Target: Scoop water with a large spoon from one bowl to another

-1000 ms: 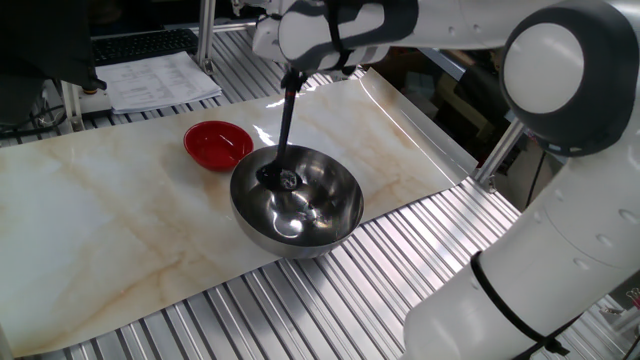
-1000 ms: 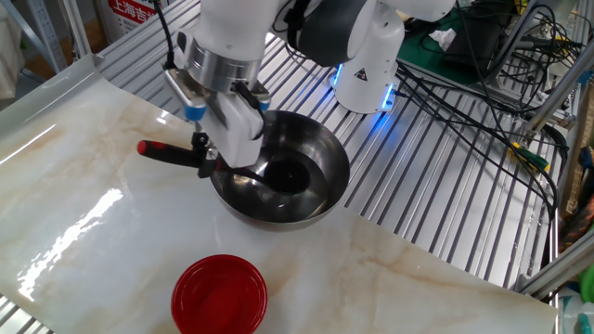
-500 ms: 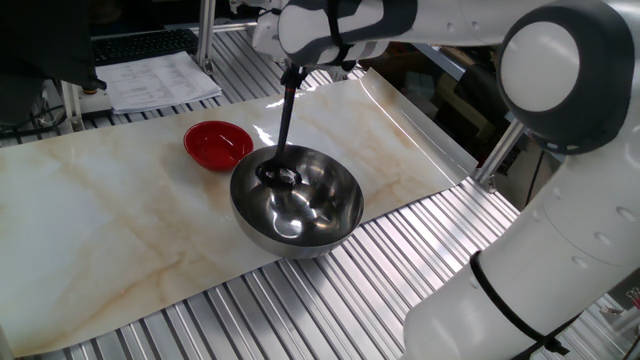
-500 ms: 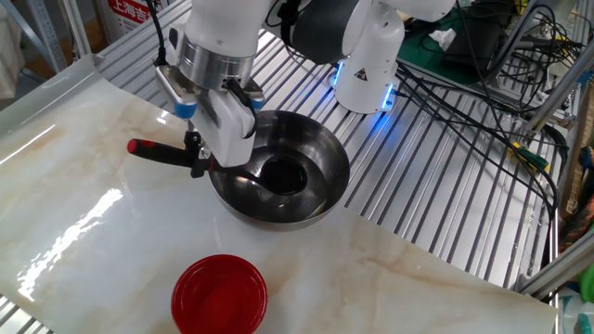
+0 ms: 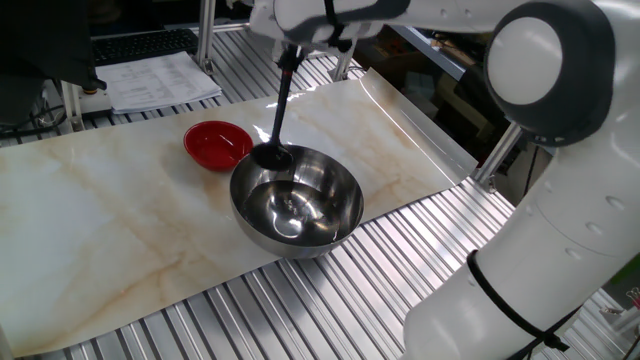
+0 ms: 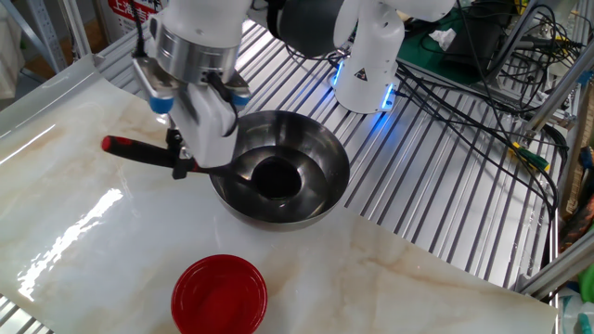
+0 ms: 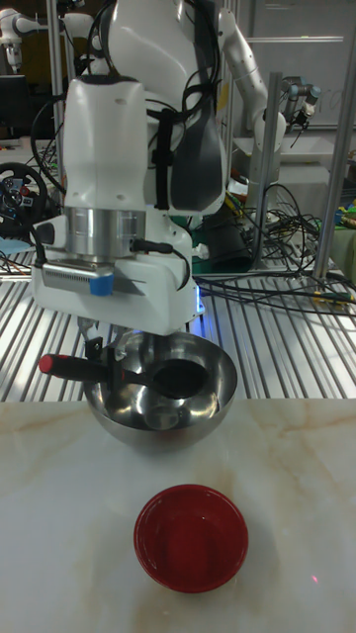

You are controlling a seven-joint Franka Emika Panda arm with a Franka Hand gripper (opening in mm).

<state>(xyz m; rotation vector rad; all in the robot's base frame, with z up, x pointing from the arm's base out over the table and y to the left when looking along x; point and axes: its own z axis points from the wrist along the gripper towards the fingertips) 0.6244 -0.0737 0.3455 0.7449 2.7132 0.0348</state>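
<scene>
While lifted over the steel bowl, ladle: gripped by its handle, scoop level with the rim.

Gripper (image 6: 178,156): clenched on the ladle handle, fingers either side of it in the other fixed view; hidden under the wrist in one fixed view.

Ladle (image 5: 277,112): black, thin handle slanting up from the scoop to the wrist; scoop (image 5: 271,156) at the bowl's rim on the side toward the red bowl. In the other fixed view, handle roughly level, red-tipped end (image 6: 109,144) sticking out past the gripper over the table.

Steel bowl (image 5: 330,215): large, shiny, on the marble sheet near its edge; upright. Dark round reflection inside (image 6: 275,176).

Water: not clearly seen; only shine inside the steel bowl.

Red bowl (image 5: 214,144): small, glossy, on the sheet, near the steel bowl but apart from it; contents cannot be told.

Sheet (image 5: 90,230): pale marble pattern, laid on a slatted metal table (image 6: 436,186).
</scene>
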